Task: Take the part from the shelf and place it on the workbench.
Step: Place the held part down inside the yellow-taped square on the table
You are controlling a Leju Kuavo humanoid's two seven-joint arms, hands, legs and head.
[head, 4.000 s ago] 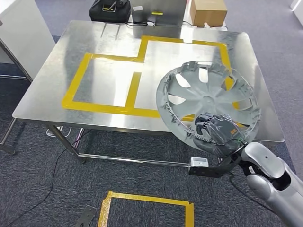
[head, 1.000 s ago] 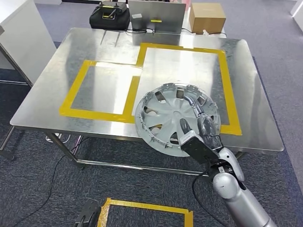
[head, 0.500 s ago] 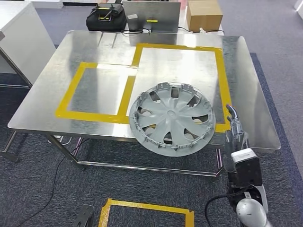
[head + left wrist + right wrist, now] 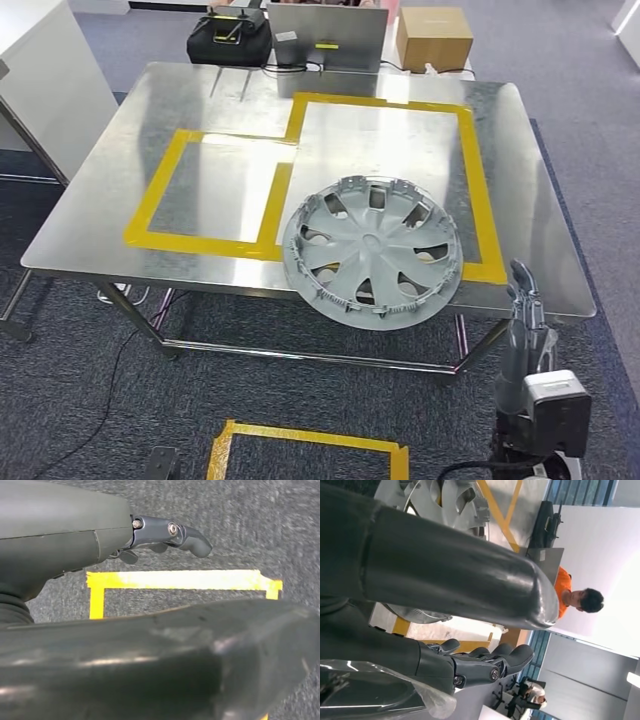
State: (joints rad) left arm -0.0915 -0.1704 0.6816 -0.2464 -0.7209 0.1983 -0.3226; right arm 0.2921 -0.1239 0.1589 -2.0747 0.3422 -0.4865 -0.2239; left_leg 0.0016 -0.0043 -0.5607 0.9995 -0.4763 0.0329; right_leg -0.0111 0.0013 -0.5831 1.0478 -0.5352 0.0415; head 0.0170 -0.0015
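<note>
Nearest the robot, a rectangle of yellow floor tape (image 4: 311, 445) is laid on the grey carpet. At the lower right of the head view the right hand (image 4: 526, 318) is raised just off the desk's near right corner, its fingers (image 4: 521, 277) released and holding nothing; in the right wrist view the right hand (image 4: 433, 605) is seen with its fingers stretched out. The left hand (image 4: 113, 535) is seen in its wrist view above the carpet and the floor tape, fingers extended and empty.

The wheel cover (image 4: 372, 250) is laid flat on the metal desk (image 4: 113, 190), at its near edge, with part of its rim hanging over. It is set across the near left corner of the larger yellow-taped box (image 4: 477, 170), beside the smaller taped box (image 4: 155, 200).

Beyond the far edge a black case (image 4: 229, 38), a grey panel (image 4: 328, 34) and a cardboard box (image 4: 435, 38) are placed. A white cabinet (image 4: 38, 80) is stood at the left. A person in orange (image 4: 576, 594) is seen in the right wrist view.
</note>
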